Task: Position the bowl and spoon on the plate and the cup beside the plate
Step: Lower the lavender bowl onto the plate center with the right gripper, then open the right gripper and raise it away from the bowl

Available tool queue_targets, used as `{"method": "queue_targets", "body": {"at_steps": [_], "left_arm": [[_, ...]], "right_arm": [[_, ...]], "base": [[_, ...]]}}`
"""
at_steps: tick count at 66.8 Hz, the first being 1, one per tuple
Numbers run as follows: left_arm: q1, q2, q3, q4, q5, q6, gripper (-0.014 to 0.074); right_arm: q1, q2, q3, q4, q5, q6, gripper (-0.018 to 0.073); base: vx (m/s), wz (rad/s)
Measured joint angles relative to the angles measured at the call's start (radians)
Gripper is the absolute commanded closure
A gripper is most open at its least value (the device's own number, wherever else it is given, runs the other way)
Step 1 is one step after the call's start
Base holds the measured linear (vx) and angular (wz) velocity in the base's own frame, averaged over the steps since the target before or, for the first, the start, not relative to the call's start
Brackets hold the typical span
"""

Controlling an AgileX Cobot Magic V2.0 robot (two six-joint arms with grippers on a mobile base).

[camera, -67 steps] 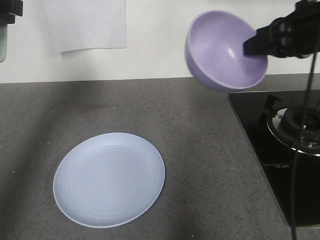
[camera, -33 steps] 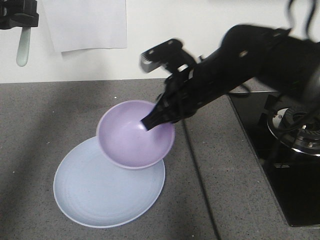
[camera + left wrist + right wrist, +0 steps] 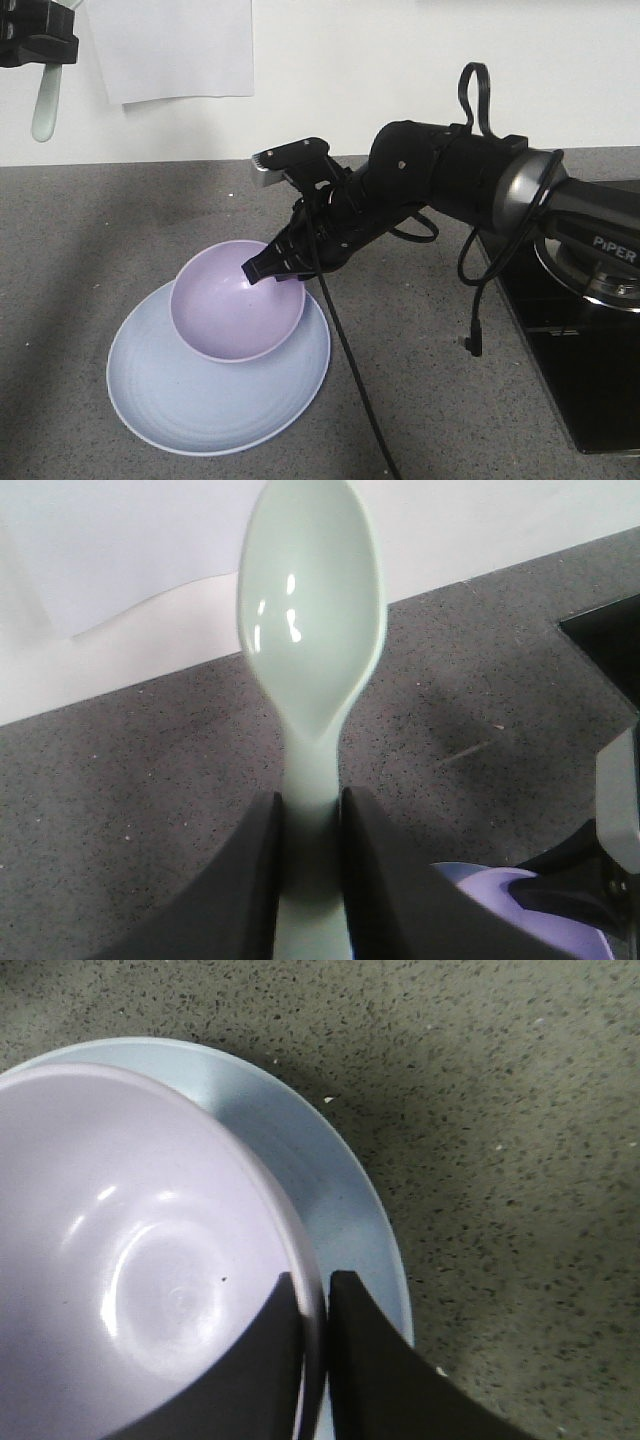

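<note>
Bearing white "PiPER" lettering, the right arm (image 3: 450,180) reaches over 1 plate (image 3: 200,415). Its right gripper (image 3: 268,270) pinches the rim of 1 bowl (image 3: 225,315), tilted over the plate's far side; contact is unclear. The left gripper (image 3: 310,825) clamps 1 spoon (image 3: 312,630) by its handle, raised high.

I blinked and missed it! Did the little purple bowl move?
Yes. The small lavender plastic bowl went down and left, from high near the black stove to the round pale blue plate, still pinched by the right claw.
</note>
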Motion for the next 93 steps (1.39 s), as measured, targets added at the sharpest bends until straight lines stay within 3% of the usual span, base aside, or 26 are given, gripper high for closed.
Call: {"method": "queue_targets", "body": {"at_steps": [17, 60, 76, 93], "left_arm": [[0.0, 0.0, 0.0, 0.0, 0.013, 0.001, 0.0593], [0.0, 0.0, 0.0, 0.0, 0.036, 0.002, 0.0593], [0.0, 0.0, 0.0, 0.0, 0.041, 0.015, 0.0593], [0.0, 0.0, 0.0, -0.003, 0.067, 0.045, 0.0593]], "right_arm": [[0.0, 0.01, 0.0, 0.075, 0.01, -0.044, 0.0418], [0.0, 0.046, -0.001, 0.118, 0.137, -0.111, 0.0213], [0.0, 0.046, -0.001, 0.137, 0.144, -0.157, 0.0204], [0.0, 0.01, -0.088, -0.045, 0.151, -0.106, 0.0204]], "base": [[0.0, 0.0], [0.0, 0.0], [0.0, 0.0], [0.0, 0.0]]}}
